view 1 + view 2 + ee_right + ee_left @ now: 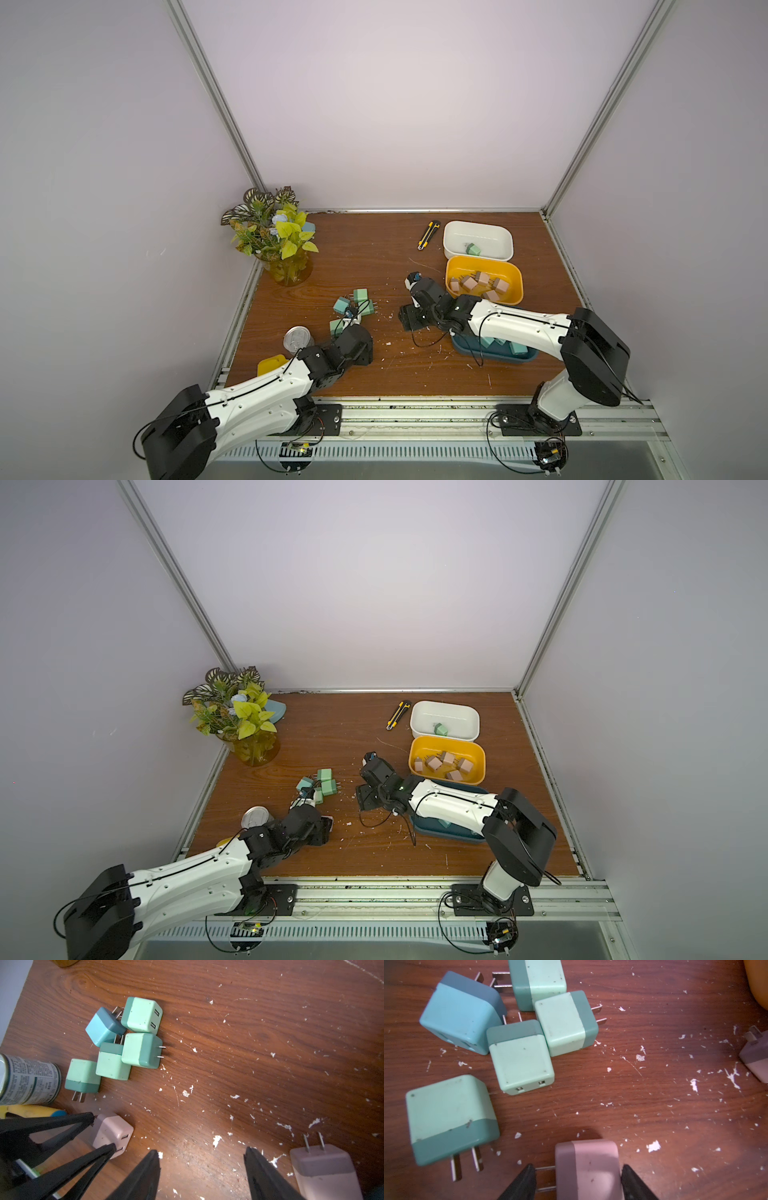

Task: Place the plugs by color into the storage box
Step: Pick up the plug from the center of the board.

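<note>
A pink plug (589, 1163) lies flat on the wooden table, and my left gripper (577, 1166) is part open around it, one finger by the prong tips and the other by its socket face. Just beyond it sits a cluster of mint green plugs (521, 1064) with one teal-blue plug (460, 1020); in a top view the cluster (360, 296) shows ahead of the left arm. My right gripper (202, 1150) hangs open over bare table, with a second pink plug (324, 1169) outside one finger. The white box (478, 232) holds one green plug, the yellow box (515, 274) holds pink ones, and the dark blue box (494, 355) holds teal ones.
A metal can (297, 337) and a yellow object (270, 365) stand close to the left arm. A plant in a yellow vase (286, 266) fills the back left corner. A yellow-black utility knife (428, 235) lies beside the white box. The right arm (519, 328) overhangs the dark blue box.
</note>
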Robot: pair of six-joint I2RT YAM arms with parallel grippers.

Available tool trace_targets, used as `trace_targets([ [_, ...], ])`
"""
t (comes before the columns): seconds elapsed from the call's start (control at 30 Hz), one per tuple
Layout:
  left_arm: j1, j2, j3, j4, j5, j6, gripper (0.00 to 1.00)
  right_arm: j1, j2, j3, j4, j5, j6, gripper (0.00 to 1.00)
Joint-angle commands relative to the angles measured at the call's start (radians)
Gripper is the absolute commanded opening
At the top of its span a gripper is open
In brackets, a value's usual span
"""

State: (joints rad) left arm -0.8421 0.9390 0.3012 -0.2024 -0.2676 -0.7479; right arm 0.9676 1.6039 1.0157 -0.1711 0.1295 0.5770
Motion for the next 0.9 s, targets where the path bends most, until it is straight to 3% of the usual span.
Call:
trace_targets([
  [0.0,0.010,0.015,-0.007,0.013,0.011,0.024,0.66,0.005,-0.054,-0.011,0.055,-0.021,-0.009,0.69],
  [0.87,0.010,-0.018,0.007,0.028,0.069,0.086,0.65,0.008,-0.020,0.008,0.077,-0.050,0.003,0.66],
])
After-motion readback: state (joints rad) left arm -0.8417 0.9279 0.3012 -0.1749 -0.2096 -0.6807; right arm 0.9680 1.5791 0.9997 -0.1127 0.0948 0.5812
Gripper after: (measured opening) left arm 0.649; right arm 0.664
